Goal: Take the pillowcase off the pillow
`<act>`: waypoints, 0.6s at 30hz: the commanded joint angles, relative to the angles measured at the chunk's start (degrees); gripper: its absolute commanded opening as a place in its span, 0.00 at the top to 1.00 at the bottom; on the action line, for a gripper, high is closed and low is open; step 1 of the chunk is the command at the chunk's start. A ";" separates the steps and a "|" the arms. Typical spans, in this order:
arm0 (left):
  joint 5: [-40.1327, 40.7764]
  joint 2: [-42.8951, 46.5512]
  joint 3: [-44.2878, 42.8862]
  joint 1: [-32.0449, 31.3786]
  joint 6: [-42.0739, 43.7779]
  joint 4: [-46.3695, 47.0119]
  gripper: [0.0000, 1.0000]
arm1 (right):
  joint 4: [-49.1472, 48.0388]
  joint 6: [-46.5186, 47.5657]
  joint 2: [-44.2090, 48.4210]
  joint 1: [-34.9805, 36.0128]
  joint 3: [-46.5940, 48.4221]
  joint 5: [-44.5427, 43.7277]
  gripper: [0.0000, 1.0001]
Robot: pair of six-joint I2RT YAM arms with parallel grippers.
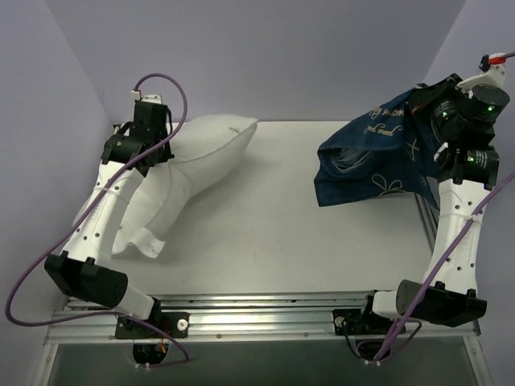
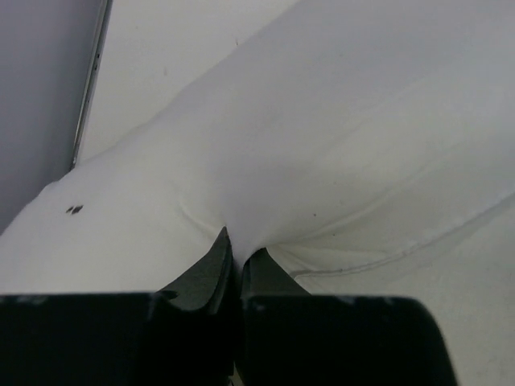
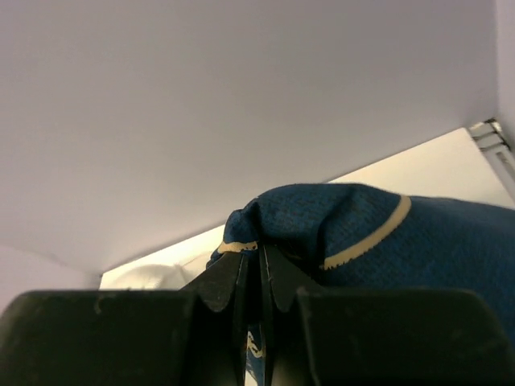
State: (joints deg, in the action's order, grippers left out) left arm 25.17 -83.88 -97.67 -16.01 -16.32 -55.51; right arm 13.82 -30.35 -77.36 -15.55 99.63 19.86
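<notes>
Holding the pillowcase [image 1: 370, 153] lifted at the far right, the right gripper [image 3: 259, 259] is closed on its cloth. The left gripper [image 2: 237, 251] pinches the pillow [image 1: 205, 153] at the left. The two are well apart: removal looks finished, next only letting go.

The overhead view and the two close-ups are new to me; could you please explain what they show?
The overhead picture looks down on two robot arms bolted at the near edge of a table. The close-ups come from a camera on each wrist. A white pillow lies on the left; the left fingers are shut, pinching its fabric. The right fingers are shut on the navy pillowcase, which is already off the pillow and held apart from it at the right.
</notes>
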 commanded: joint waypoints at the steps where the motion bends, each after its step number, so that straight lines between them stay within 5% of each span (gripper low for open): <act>1: 1.03 -2.07 -7.62 0.54 -1.17 9.53 0.98 | -3.36 0.29 5.45 0.17 -0.84 9.39 1.00; 4: -1.69 -4.45 -7.54 0.45 -1.52 11.38 0.97 | -6.16 -2.16 9.40 0.26 -6.63 14.92 1.00; 9: -5.92 -2.44 0.70 0.10 -3.28 14.80 0.80 | -17.78 -12.45 18.02 6.20 -25.68 26.64 1.00; 13: -7.24 2.74 7.74 0.10 -4.77 15.60 0.57 | -7.19 -5.88 23.82 13.77 -31.15 25.14 1.00; 14: -7.76 5.62 9.15 0.10 -5.04 15.69 0.39 | -5.06 -4.12 24.53 14.84 -32.21 24.88 1.00; 18: -9.87 14.60 15.92 0.10 -7.14 15.69 0.09 | 2.43 1.51 27.88 19.85 -42.04 20.40 0.99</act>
State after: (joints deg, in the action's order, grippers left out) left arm 17.12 -77.89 -83.48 -16.08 -21.34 -43.75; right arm 10.61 -33.56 -51.53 1.98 62.30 40.93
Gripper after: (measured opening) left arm 0.883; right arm 0.013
